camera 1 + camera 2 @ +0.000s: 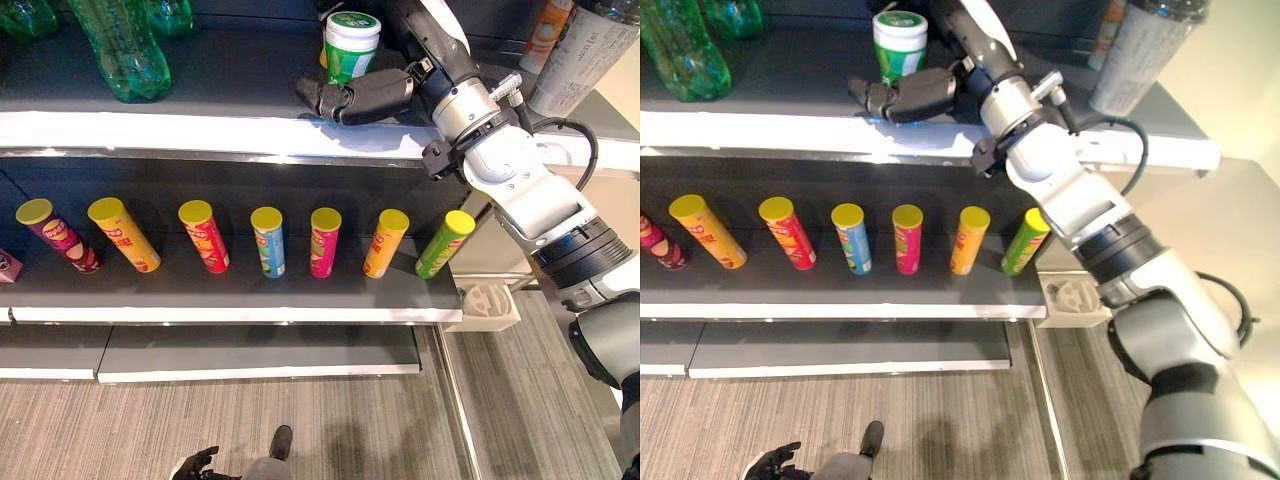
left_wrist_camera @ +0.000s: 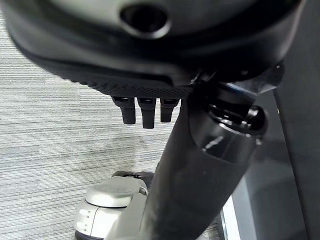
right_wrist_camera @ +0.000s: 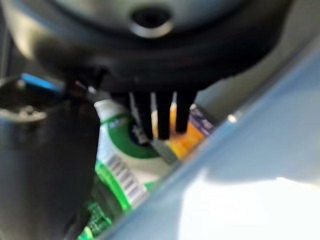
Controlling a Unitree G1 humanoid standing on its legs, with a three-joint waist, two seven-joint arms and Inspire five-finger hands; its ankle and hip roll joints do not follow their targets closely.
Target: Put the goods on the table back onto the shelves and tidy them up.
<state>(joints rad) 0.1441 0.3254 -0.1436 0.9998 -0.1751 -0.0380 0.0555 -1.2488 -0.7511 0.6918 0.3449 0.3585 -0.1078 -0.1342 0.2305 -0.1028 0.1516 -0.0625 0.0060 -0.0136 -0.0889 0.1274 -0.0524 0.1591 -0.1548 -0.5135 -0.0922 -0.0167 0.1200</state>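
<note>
A white canister with a green label and lid [image 1: 350,45] stands upright on the top shelf [image 1: 200,130]. My right hand [image 1: 365,97] is round the canister, thumb in front of it and fingers behind it, just opening. In the right wrist view the straight fingers [image 3: 162,115] point past the canister [image 3: 120,160] and an orange pack [image 3: 187,140] behind it. My left hand [image 1: 195,465] hangs low over the floor, its fingers [image 2: 145,110] relaxed and holding nothing.
Several chip tubes with yellow lids [image 1: 267,240] stand spaced in a row on the middle shelf [image 1: 230,312]. Green bottles [image 1: 125,50] stand at the top shelf's left, and a clear labelled bottle [image 1: 585,50] and an orange pack [image 1: 548,30] at its right. A white bracket [image 1: 490,305] sticks out at the shelf's right end.
</note>
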